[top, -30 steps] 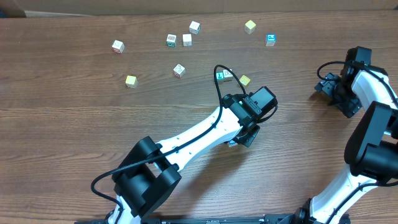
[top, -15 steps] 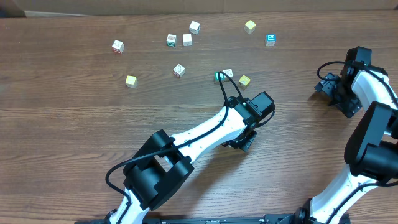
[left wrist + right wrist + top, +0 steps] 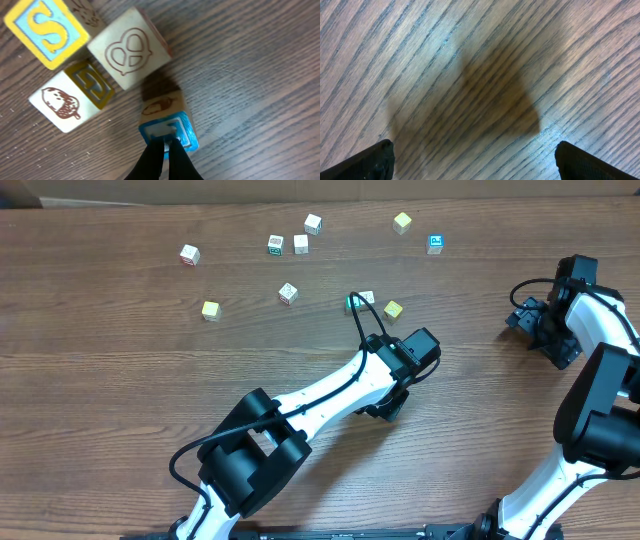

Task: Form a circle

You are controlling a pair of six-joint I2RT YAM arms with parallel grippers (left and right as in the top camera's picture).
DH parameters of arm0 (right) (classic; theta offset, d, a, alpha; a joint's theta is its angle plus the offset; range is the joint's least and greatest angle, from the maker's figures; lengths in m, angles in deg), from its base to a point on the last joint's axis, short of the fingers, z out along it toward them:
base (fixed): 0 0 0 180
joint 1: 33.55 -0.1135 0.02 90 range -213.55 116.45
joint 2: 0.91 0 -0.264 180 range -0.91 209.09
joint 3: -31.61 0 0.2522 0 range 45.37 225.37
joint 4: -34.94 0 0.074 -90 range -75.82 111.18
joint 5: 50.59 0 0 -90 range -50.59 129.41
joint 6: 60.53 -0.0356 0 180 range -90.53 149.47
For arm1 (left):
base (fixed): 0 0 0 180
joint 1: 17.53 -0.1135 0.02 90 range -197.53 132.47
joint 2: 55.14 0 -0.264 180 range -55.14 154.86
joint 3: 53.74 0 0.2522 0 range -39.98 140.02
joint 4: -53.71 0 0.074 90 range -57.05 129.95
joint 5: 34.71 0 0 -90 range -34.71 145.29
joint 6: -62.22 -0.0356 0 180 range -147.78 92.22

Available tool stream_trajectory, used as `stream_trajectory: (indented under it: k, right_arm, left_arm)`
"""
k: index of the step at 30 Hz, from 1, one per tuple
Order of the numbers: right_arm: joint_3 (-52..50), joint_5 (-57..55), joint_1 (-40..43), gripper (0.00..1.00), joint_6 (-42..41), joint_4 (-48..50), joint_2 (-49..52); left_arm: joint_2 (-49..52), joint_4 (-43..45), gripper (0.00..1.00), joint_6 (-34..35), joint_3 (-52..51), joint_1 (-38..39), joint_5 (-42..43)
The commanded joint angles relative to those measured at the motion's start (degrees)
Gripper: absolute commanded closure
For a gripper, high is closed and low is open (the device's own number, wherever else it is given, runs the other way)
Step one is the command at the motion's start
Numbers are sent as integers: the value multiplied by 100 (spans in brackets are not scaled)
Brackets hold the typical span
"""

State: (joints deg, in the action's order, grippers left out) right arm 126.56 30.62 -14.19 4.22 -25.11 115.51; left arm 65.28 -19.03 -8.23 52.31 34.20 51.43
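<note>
The circle [image 3: 367, 298] sits mid-table [image 3: 120, 380], just beyond the left gripper [image 3: 164, 145]. It is an uneven huddle of a yellow S cube [image 3: 47, 30], a pretzel cube [image 3: 129, 50], an acorn cube [image 3: 62, 102] and a cyan-blue cube [image 3: 167, 127]. The left gripper is pressed together, its tips at the cyan-blue cube. The right gripper [image 3: 475, 162] is spread wide at the right.

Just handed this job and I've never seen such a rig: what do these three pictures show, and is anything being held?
Two robot arms work at a wooden table. The wide picture looks down from above; the other two come from a camera on each wrist. Small toy cubes lie scattered near the top of the overhead view. The left wrist view shows four close together: an S cube, a pretzel cube, an acorn cube and a blue-edged cube. The left tool is shut, its tips at the blue-edged cube, apparently nudging, not gripping. The right tool stands wide open over bare wood. Nothing is held.
</note>
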Motion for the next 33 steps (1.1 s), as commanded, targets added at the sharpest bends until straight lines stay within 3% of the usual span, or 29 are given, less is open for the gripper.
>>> stream_trajectory:
  k: [1, 33]
  right_arm:
    - [-22, -17, -11, 0, -22, 17, -155]
    - [-22, -17, -11, 0, -22, 17, -155]
  left_arm:
    - [44, -17, 96, -28, -11, -120, -127]
    - [44, 195, 96, -179, -11, -199, -264]
